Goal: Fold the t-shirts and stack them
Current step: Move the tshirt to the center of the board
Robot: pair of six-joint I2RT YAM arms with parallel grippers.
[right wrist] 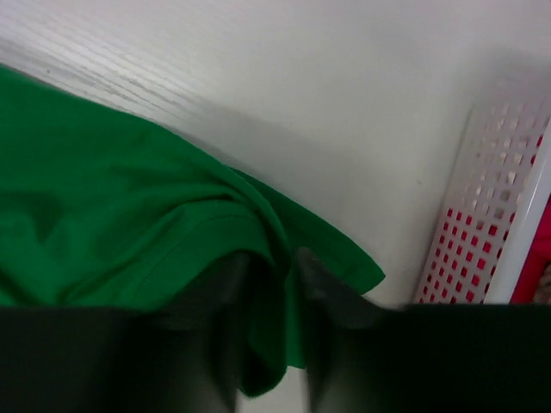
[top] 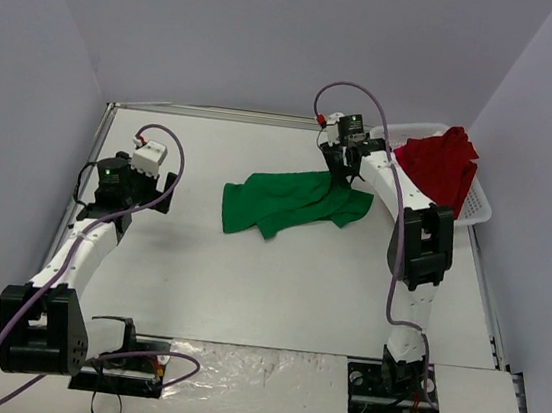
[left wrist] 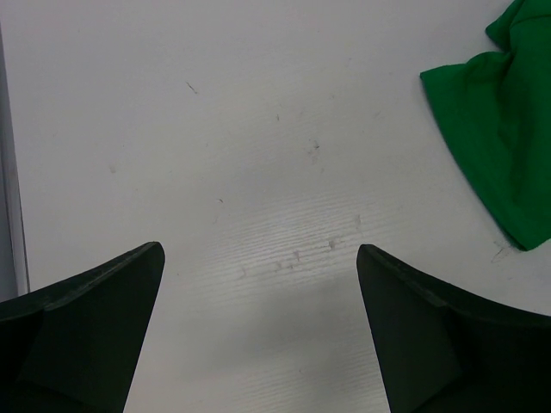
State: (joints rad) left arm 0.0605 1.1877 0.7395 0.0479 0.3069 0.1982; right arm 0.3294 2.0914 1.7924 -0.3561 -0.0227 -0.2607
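Observation:
The bright green t-shirt (top: pixel 296 204) lies crumpled on the middle of the white table (top: pixel 246 284). My right gripper (top: pixel 342 177) is raised at its far right edge. In the right wrist view a fold of the green t-shirt (right wrist: pixel 129 206) lies between the blurred fingers of the right gripper (right wrist: pixel 274 267), which stand a narrow gap apart. The deep red t-shirt (top: pixel 442 165) sits heaped in the white lattice basket (top: pixel 477 206) at the far right. My left gripper (top: pixel 161 198) hovers wide open and empty (left wrist: pixel 258 249) over bare table, with the green t-shirt (left wrist: pixel 504 129) off to its right.
The basket wall (right wrist: pixel 491 215) stands close to the right of the right gripper, red showing through its holes. A raised rim (top: pixel 207 112) runs along the table's far and left sides. Grey walls enclose the table.

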